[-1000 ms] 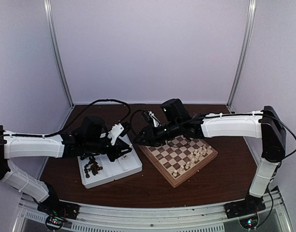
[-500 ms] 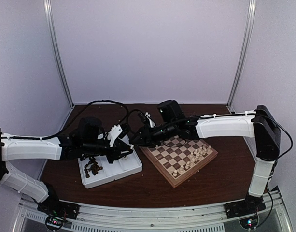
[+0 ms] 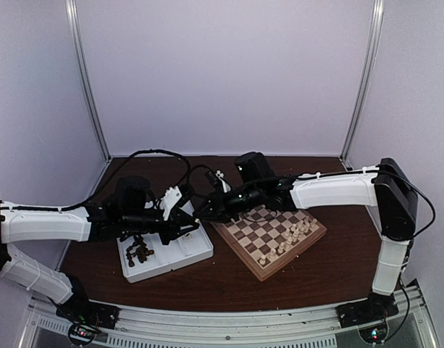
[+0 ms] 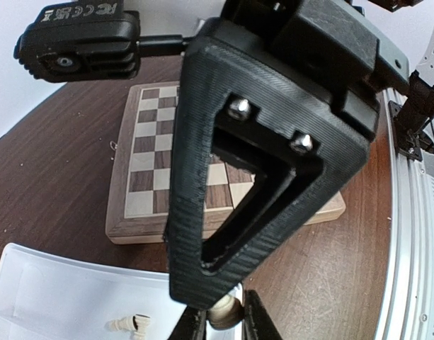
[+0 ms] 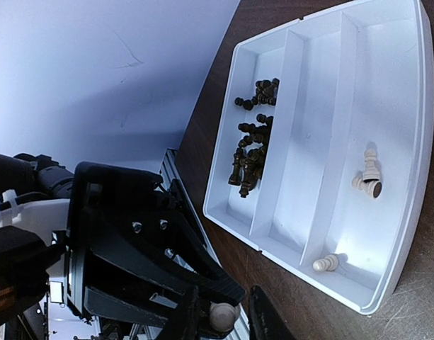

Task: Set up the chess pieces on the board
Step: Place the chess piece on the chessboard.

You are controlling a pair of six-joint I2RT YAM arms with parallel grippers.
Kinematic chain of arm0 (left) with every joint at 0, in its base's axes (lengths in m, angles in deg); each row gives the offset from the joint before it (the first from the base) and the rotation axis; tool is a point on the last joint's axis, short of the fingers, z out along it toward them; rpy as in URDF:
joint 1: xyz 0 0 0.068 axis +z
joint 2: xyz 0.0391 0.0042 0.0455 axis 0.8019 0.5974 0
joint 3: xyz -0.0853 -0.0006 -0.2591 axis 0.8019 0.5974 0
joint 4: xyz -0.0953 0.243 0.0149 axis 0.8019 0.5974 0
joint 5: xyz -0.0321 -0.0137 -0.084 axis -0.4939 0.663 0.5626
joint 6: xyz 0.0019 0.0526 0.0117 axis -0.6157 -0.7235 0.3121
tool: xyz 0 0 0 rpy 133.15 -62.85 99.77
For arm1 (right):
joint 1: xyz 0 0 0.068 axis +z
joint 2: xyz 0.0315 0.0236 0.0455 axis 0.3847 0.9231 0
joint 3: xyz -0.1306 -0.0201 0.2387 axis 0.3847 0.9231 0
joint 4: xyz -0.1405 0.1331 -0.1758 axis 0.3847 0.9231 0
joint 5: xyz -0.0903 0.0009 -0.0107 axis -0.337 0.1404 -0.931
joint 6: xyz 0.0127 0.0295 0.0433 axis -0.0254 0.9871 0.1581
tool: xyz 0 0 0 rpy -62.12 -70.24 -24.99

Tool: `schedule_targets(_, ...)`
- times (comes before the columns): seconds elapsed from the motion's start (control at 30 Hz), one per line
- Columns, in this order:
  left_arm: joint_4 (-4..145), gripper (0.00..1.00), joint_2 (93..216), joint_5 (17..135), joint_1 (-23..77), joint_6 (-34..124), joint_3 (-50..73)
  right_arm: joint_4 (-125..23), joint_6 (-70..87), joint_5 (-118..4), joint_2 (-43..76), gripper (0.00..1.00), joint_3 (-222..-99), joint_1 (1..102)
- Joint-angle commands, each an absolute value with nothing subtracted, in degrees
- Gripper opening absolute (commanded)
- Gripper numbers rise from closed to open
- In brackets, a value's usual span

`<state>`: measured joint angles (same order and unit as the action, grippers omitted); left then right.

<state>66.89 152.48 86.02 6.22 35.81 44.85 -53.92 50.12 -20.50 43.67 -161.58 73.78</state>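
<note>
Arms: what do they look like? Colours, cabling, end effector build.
The left arm and right arm have white link shells and black joints. Black cables run exposed at the wrists. The left end effector and right end effector are black ribbed printed plastic; fingers are open triangular frames with two silver screws.

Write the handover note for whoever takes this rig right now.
Left gripper: shut on a cream piece, by the white tray's edge.
Right gripper: fingers either side of what looks like that same piece; grip unclear, probably a handover.
Board: cream pieces stand along its right side; no dark ones seen on it.
Tray: dark pieces heaped in one compartment, three loose cream pieces in another.
To do: place the held piece, the loose cream ones, all the dark ones.
</note>
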Motion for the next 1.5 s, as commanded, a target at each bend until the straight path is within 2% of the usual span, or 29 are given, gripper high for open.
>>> schedule_targets(0.0, 63.50, 0.15, 151.21, 85.42, 5.99, 34.62, 45.03, -56.01, 50.57, -19.30, 44.58, 0.22, -163.30, 74.25)
schedule_targets(0.4, 63.51, 0.15, 151.44, 81.57, 5.99, 34.49, 45.03, -55.60, 50.17, -18.44, 44.89, 0.16, -163.93, 74.30)
schedule_targets(0.57, 63.42, 0.15, 151.66, 81.20, 5.94, 34.35, 44.94, -54.75, 49.75, -18.41, 44.89, 0.09, -164.32, 74.30)
schedule_targets(0.6, 63.44, 0.15, 151.74, 81.28, 5.95, 34.36, 44.94, -54.67, 49.58, -18.37, 44.84, 0.10, -164.33, 74.31)
schedule_targets(0.7, 63.44, 0.15, 151.81, 81.61, 5.95, 34.20, 44.96, -53.94, 48.74, -18.73, 44.45, 0.23, -164.32, 74.30)
schedule_targets(0.77, 63.48, 0.15, 151.84, 81.77, 5.94, 34.15, 44.98, -53.25, 48.08, -18.96, 44.19, 0.24, -164.39, 74.30)
schedule_targets(0.97, 63.29, 0.15, 151.93, 82.38, 5.99, 34.01, 45.11, -52.74, 47.83, -18.68, 44.49, 0.15, -164.67, 74.31)
schedule_targets(1.1, 63.07, 0.15, 151.95, 82.72, 5.94, 34.04, 45.29, -52.78, 47.81, -18.72, 44.63, 0.06, -164.68, 74.30)
schedule_targets(1.23, 63.07, 0.16, 151.93, 82.93, 5.95, 34.01, 45.29, -52.86, 47.60, -18.90, 44.47, 0.03, -164.50, 74.19)
schedule_targets(1.3, 63.16, 0.18, 151.93, 82.96, 5.95, 34.03, 45.29, -52.74, 47.27, -19.06, 44.31, 0.01, -164.34, 74.13)
schedule_targets(1.47, 62.39, 0.33, 151.93, 82.80, 5.94, 34.89, 45.95, -49.31, 44.32, -21.52, 42.91, 0.00, -164.30, 73.87)
